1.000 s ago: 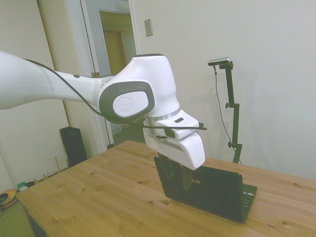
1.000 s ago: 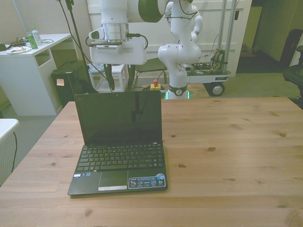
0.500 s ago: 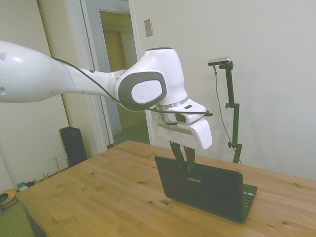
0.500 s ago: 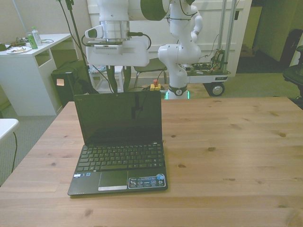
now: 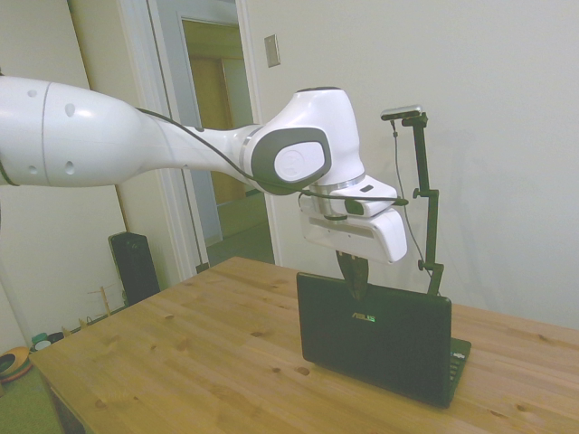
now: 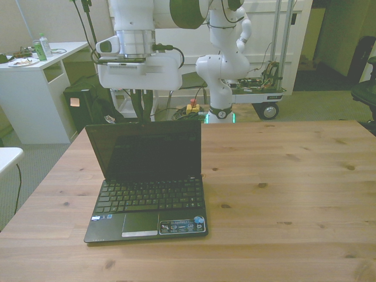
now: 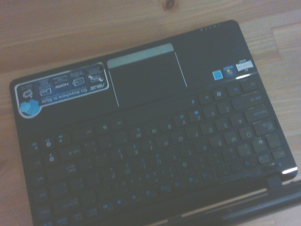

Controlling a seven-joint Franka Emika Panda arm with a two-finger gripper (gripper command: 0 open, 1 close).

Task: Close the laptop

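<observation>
While the laptop (image 5: 375, 339) stands open, the pincer (image 5: 355, 282) (seemingly clenched) meets its lid's top.

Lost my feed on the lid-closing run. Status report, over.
End effector at the lid's top edge, fingers close together. Laptop open, lid upright. Nothing on the keyboard to block closing.

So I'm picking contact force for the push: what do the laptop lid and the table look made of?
The laptop lid looks like matte dark plastic: dull, even surface with a silver logo, though coated metal can't be ruled out. The table looks like light wood planks: visible grain and knots, slight sheen suggesting a clear finish.
</observation>
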